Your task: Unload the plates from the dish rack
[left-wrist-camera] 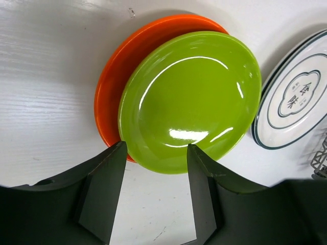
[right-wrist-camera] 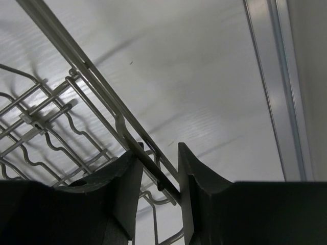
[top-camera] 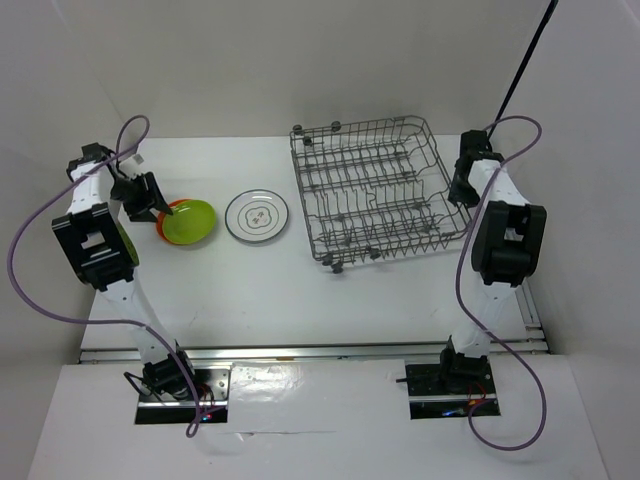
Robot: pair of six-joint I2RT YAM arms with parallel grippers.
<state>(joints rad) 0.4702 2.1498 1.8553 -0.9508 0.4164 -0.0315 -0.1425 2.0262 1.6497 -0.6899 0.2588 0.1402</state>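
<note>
The lime green plate (top-camera: pixel 192 222) lies on the orange plate (top-camera: pixel 164 222) at the table's left. They also show in the left wrist view, green (left-wrist-camera: pixel 189 97) over orange (left-wrist-camera: pixel 113 76). My left gripper (top-camera: pixel 158 207) (left-wrist-camera: pixel 156 163) is open, its jaws either side of the green plate's near edge. The white plate with grey line drawing (top-camera: pixel 257 216) (left-wrist-camera: pixel 296 97) lies flat to the right. The dish rack (top-camera: pixel 375 190) holds no plates that I can see. My right gripper (top-camera: pixel 460 188) (right-wrist-camera: pixel 157 158) is part open around the rack's right rim wire (right-wrist-camera: pixel 102 97). Another green plate shows partly behind my left arm, and a second white plate lies under the first.
White walls close in the table at back and sides. A metal rail (top-camera: pixel 320 350) runs along the table's near edge. Purple cables (top-camera: pixel 30 250) loop beside both arms. In the right wrist view another rail (right-wrist-camera: pixel 271 87) runs by the right wall.
</note>
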